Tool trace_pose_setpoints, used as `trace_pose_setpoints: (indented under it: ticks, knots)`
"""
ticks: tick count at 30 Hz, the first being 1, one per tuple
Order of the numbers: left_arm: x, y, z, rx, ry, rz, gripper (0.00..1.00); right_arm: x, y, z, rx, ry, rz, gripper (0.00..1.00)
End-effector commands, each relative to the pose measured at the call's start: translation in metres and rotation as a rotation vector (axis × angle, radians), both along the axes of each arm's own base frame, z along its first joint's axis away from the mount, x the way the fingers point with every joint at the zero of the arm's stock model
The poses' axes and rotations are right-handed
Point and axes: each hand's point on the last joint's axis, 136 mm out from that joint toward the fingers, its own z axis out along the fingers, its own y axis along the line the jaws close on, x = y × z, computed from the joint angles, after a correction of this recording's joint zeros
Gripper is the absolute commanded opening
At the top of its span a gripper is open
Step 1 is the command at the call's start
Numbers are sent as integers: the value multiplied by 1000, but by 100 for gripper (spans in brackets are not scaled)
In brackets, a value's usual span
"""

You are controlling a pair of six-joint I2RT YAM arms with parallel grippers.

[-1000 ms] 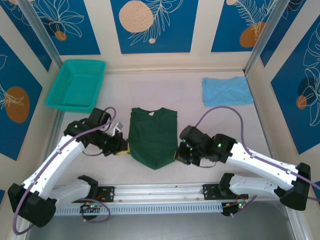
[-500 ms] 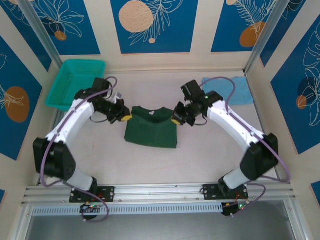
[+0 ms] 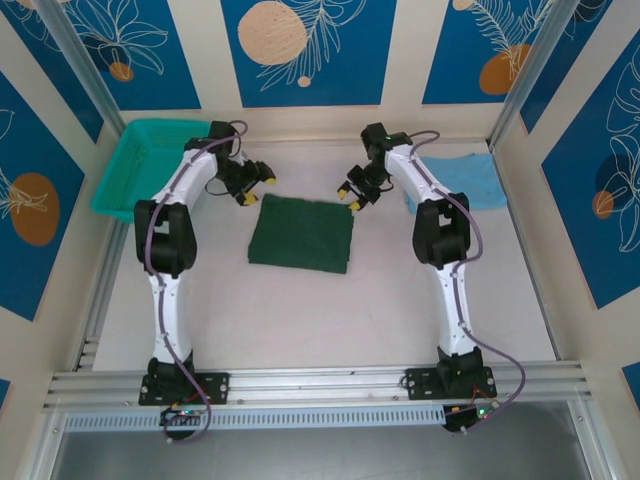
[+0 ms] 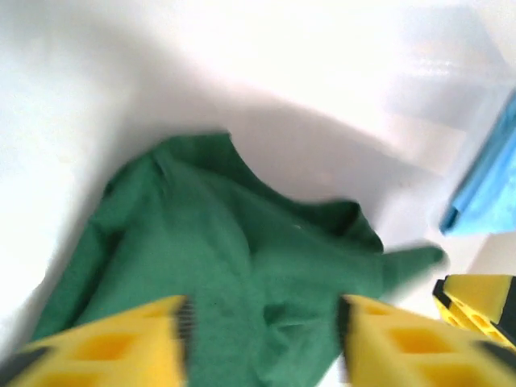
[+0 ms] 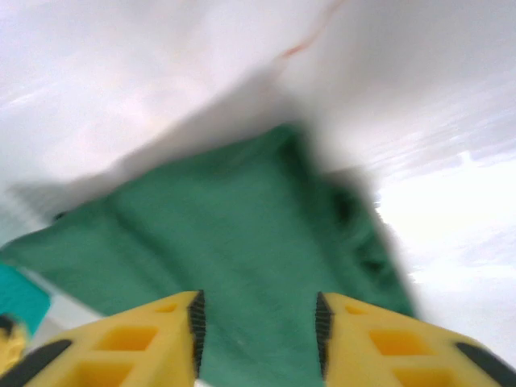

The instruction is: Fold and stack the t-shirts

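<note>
The dark green t-shirt [image 3: 300, 233] lies as a folded rectangle in the middle of the table. Just past its far left corner hovers my left gripper [image 3: 257, 189], open and holding nothing. My right gripper [image 3: 349, 196] hangs open off the far right corner, also holding nothing. In the left wrist view the green t-shirt [image 4: 242, 266] lies rumpled below the spread yellow fingers of the left gripper [image 4: 262, 322]. The right wrist view shows the green t-shirt [image 5: 242, 242] beyond the open right gripper [image 5: 256, 322]. The sky-blue t-shirt [image 3: 470, 180] lies folded at the far right, partly behind the right arm.
A teal mesh basket [image 3: 150, 165] stands at the far left, close to the left arm. Both arms stretch far out over the table. Patterned walls close in the back and sides. The rail [image 3: 320, 385] runs along the near edge.
Both grippers carried the green shirt's near edge to the far side, folding it in half. They have since let go, opened and drawn back past the far edge.
</note>
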Motion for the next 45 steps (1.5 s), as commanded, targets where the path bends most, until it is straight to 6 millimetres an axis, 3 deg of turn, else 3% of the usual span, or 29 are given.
trace_pose_setpoints:
  ticks: [1, 5, 8, 10, 14, 21, 25, 28, 30, 33, 36, 40, 42, 45]
  knots:
    - [10, 7, 34, 8, -54, 18, 89, -13, -28, 26, -47, 43, -109, 47]
    - [2, 3, 64, 8, -116, -14, 87, -19, -27, 55, -37, -80, -122, 48]
    - [-19, -9, 75, 28, -139, -77, 79, -38, 0, 74, 10, -191, -29, 46]
    - [-42, -25, 69, 38, -132, -151, 66, -59, 19, 74, 19, -226, 38, 45]
    - [-83, -57, 36, 4, -67, -277, 48, -93, 55, 61, 95, -230, 104, 42]
    - [-119, -65, -38, 89, 56, -389, 55, -117, 90, 2, 128, -136, 217, 43]
    - [-137, -38, -84, 204, 147, -391, 59, -132, 70, -42, 46, 1, 212, 43]
    - [-156, -18, -112, 227, 225, -350, 62, -147, 54, -62, -4, 85, 211, 43]
    - [-166, -11, -119, 209, 244, -321, 66, -154, 48, -67, -22, 102, 206, 43]
    - [-176, -8, -115, 191, 247, -304, 70, -160, 45, -63, -20, 95, 196, 43]
    - [-178, -12, -97, 156, 215, -285, 80, -155, 49, -40, 19, 17, 195, 48]
    - [-164, -20, -55, 110, 136, -259, 98, -133, 50, 10, 78, -155, 192, 63]
    - [-154, -23, -30, 89, 84, -250, 100, -121, 42, 28, 83, -215, 183, 67]
    - [-141, -23, 4, 93, 19, -241, 100, -108, 23, 31, 18, -247, 182, 78]
